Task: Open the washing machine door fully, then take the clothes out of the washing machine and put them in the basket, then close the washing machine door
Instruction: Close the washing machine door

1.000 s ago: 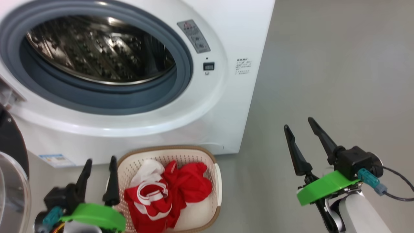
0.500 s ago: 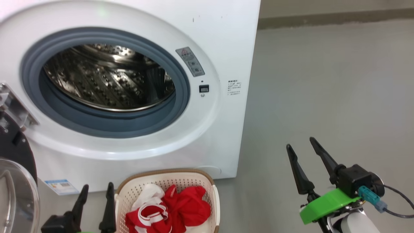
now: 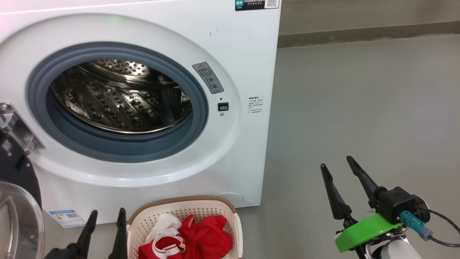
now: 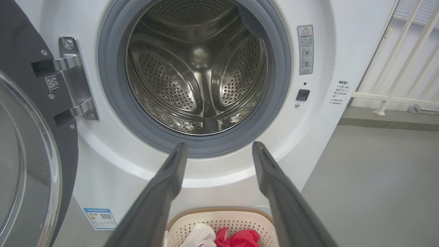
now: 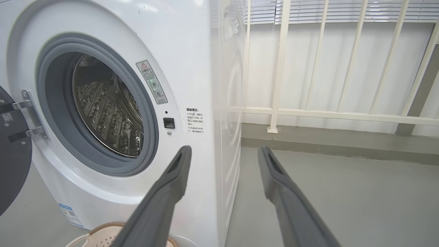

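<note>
Head view gives you the washing machine (image 3: pixel 233 54) with its round mouth uncovered, the perforated steel drum (image 4: pixel 199 68) gleaming behind the grey rubber ring (image 3: pixel 118 151). The washing machine door (image 4: pixel 27 137) stands swung out from the machine's front on your left, hung on a metal hinge (image 4: pixel 73 79). Its black rim and glass bowl stand just beside your left gripper (image 3: pixel 107 211).

The basket (image 3: pixel 183 199) sits on the grey floor (image 3: pixel 359 108) right at the foot of the machine, below the mouth. The clothes (image 3: pixel 205 239) lie heaped inside it, red with a white piece at the side.

Your left gripper is up in front of the machine, well above the basket, fingers spread wide and holding nothing. Your right gripper (image 3: pixel 336 162) hangs over the floor off the machine's right corner, well apart from the basket, fingers equally wide and holding nothing. A pale railing (image 5: pixel 308 113) runs beyond the machine's right side.
</note>
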You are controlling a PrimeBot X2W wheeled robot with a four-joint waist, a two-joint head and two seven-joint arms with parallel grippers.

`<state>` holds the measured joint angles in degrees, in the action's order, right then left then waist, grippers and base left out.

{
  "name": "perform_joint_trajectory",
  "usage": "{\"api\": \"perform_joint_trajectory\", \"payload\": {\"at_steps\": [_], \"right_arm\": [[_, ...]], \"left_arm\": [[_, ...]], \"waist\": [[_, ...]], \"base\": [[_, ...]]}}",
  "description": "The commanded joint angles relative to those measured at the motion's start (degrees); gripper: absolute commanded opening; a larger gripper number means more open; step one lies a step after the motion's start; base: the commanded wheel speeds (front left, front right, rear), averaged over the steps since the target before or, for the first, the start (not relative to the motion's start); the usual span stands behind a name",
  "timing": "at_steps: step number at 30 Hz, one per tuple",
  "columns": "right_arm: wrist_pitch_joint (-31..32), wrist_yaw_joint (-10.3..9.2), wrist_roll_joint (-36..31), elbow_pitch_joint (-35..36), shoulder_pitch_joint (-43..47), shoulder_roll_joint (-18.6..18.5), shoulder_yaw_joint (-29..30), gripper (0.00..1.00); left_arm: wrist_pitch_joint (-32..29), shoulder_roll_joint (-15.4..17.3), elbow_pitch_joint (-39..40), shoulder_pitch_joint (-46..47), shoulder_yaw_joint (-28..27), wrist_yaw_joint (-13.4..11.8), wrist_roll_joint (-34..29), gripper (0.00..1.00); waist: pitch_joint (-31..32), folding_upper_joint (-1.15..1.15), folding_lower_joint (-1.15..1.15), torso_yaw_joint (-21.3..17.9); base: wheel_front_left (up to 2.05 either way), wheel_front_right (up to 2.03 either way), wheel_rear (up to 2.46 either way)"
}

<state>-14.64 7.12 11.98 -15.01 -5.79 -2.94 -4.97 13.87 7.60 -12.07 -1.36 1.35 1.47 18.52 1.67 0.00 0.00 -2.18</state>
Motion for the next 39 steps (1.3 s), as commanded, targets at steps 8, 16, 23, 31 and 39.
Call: {"api": "perform_joint_trajectory", "payload": {"at_steps": [8, 16, 23, 31, 39], "right_arm": [[-0.4, 0.36, -0.6, 1.6, -0.3, 0.1, -1.6, 1.0], [-0.4, 0.36, -0.2, 1.4, -0.6, 0.1, -2.4, 1.0], [-0.4, 0.36, -0.2, 1.4, -0.7, 0.1, -2.3, 1.0], [-0.4, 0.36, 0.3, 1.3, -0.8, 0.1, -2.3, 1.0], [-0.4, 0.36, 0.4, 1.2, -0.7, 0.1, -2.1, 1.0]], "left_arm": [[0.0, 1.3, 3.1, 0.2, -2.0, -1.0, 0.2, 1.0], [-0.1, 1.8, 4.0, 0.1, -1.7, -1.5, 0.1, 1.0], [-0.2, 2.0, 4.5, 0.0, -1.7, -2.3, 0.0, 1.0], [-0.6, 2.5, 5.2, -0.2, -1.5, -2.6, 0.1, 1.0], [-0.4, 2.8, 6.2, -0.2, -1.2, -1.9, 1.0, 1.0]], "waist": [[0.2, 0.0, 0.0, -0.4], [0.2, 0.0, 0.0, -0.5], [0.2, 0.0, 0.0, -0.5], [0.0, 0.0, 0.0, -0.4], [0.2, 0.0, 0.0, -0.1]], "base": [[0.0, 0.0, 0.0], [0.0, 0.0, 0.0], [-0.39, 0.39, 0.0], [-1.3, 1.3, 0.0], [-1.87, 1.87, 0.0]]}}
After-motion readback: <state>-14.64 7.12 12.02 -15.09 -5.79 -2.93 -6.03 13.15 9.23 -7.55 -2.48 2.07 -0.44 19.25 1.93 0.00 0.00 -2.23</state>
